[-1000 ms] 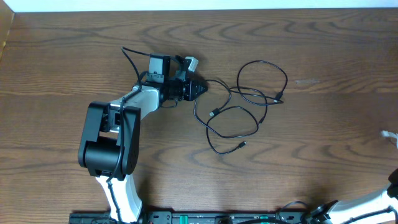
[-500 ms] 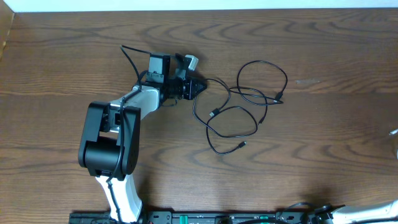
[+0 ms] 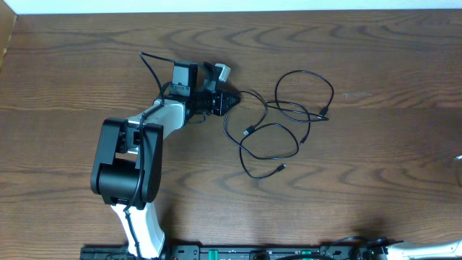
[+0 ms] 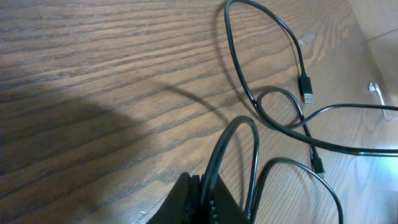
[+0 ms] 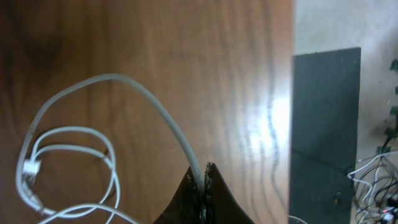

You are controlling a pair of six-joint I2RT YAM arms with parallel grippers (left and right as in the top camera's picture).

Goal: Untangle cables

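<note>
Two thin black cables lie in loose loops on the wooden table, right of centre in the overhead view. My left gripper (image 3: 229,102) is shut on a bend in one of them at the loops' left side. In the left wrist view a black cable (image 4: 249,93) runs up from between my shut fingers (image 4: 205,190), with a plug (image 4: 306,93) lying further off. My right gripper (image 5: 203,177) is shut on a white cable (image 5: 149,106), which loops to the left with a small white plug (image 5: 28,168). In the overhead view only a tip of white cable (image 3: 458,157) shows at the right edge.
The left arm's base and body (image 3: 126,166) stand at the table's front left. In the right wrist view the table's edge (image 5: 292,112) runs just right of my fingers, with floor and a dark panel (image 5: 326,124) beyond it.
The right arm and the white cable have moved right, almost out of the overhead view. The left arm and the black cables have not moved.
</note>
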